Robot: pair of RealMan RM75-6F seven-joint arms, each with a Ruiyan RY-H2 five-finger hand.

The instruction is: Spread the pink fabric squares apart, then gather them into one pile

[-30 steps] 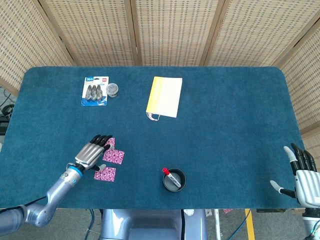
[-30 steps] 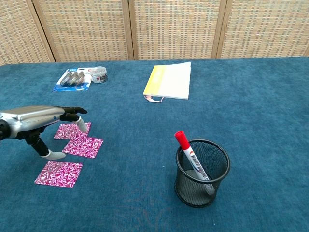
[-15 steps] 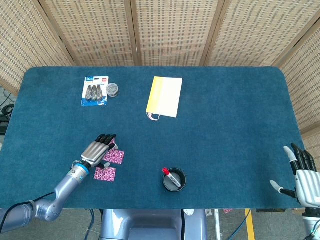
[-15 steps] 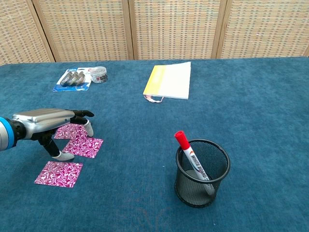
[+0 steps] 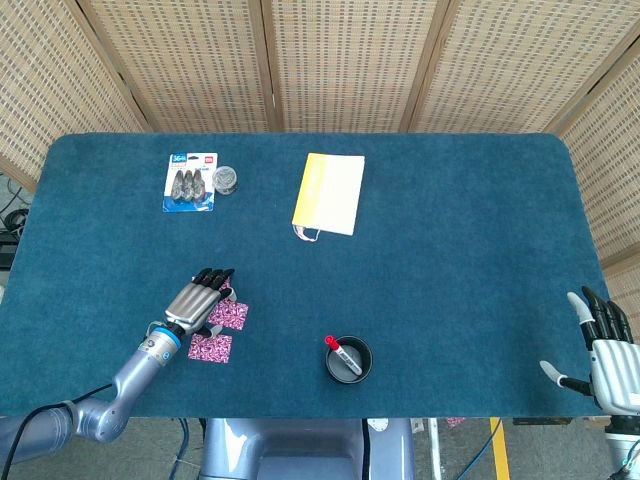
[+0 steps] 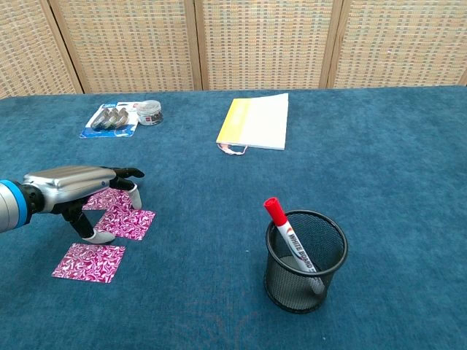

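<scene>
Head view: left hand (image 5: pixel 197 301) flat, fingers apart, holding nothing, now further over the three pink fabric squares (image 5: pixel 229 315) than a second ago; right hand (image 5: pixel 607 343) spread, idle, unmoved at table edge. Chest view: thumb (image 6: pixel 99 237) touching middle square (image 6: pixel 130 223), previously beside it.

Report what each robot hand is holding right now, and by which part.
Nothing is held. The left robot hand touches the middle pink fabric square, fingers apart. The right robot hand is open at the table edge.

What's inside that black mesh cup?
Inside the black mesh cup a whiteboard marker with a red cap leans against the rim. Its lower end is blurred behind the mesh.
</scene>
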